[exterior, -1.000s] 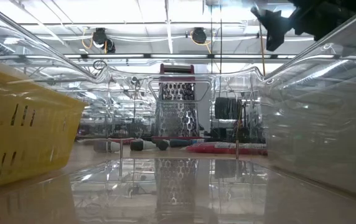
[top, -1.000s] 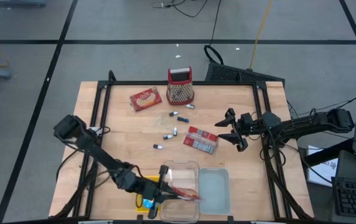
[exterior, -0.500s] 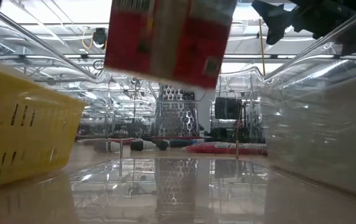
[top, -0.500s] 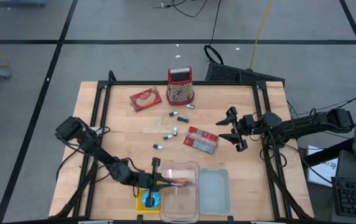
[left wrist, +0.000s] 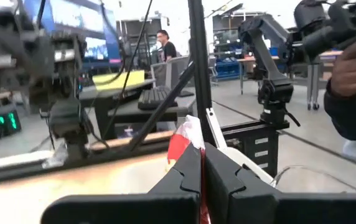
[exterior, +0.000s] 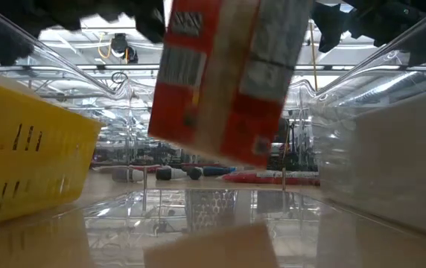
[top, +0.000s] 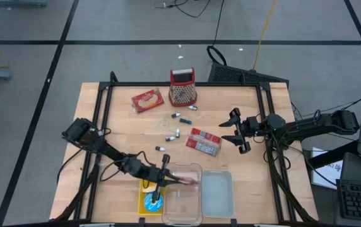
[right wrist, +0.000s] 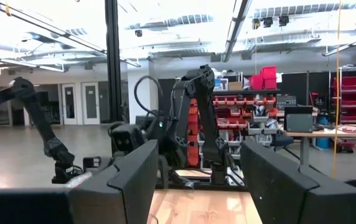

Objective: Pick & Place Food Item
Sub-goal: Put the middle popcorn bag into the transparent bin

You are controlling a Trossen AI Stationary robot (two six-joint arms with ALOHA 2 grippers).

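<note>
At the left of the surface [top: 124, 129] the left arm reaches in low, and the left tool [top: 163, 173] is clamped shut on a packet [top: 182, 180], a flat red-and-white food wrapper. The packet hangs over the far-left part of the clear tray [top: 183, 194], its long axis running out from the tool toward the right, across the tray's short side; the low view shows it tilted and clear of the tray floor, so it looks held above the tray rather than resting in it. The coming move likely turns on this: the packet lies straight ahead of the left tool, and the open tray floor lies directly below and slightly beyond it, so a short lowering and a release should seat it. Just beside the tray on its left sits a yellow box [top: 150, 203]. To the tray's right lies a grey open bin. Farther back stand a grater [top: 182, 87] and a second pack [top: 204, 141]. At the right edge the right tool [top: 238, 131] hovers with its fingers spread wide and nothing between them, well apart from the tray.
</note>
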